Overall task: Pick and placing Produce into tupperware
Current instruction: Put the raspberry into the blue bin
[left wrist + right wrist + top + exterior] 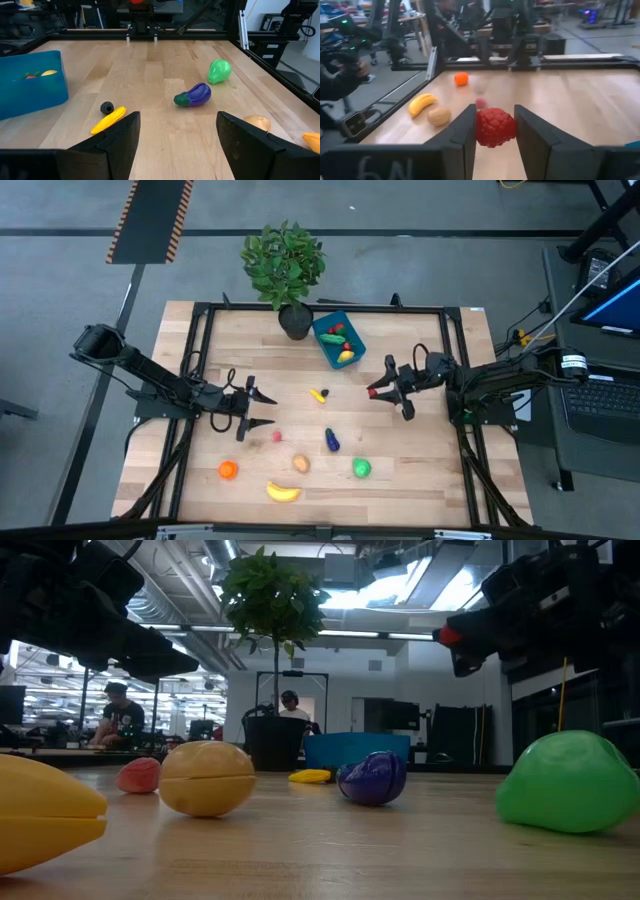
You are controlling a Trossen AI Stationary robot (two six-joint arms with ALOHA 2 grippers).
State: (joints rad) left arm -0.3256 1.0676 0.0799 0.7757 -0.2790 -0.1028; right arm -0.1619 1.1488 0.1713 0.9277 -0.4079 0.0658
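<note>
held a red berry [495, 127] clenched in the right gripper [494, 131] short of the tupperware [338, 340], left gripper [256, 409] spread empty, several produce pieces left beyond it.

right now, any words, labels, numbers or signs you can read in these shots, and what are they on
"6N": my best reading of faint chalky marks on the dark body of the right gripper, low in its own wrist view; smudged, so not certain.
Blue monitor beside the table: whatever it displays is too small to read.
Striped orange and black floor mat: a warning pattern only, no words.
Nothing readable on the produce, the blue tupperware or the table.
</note>
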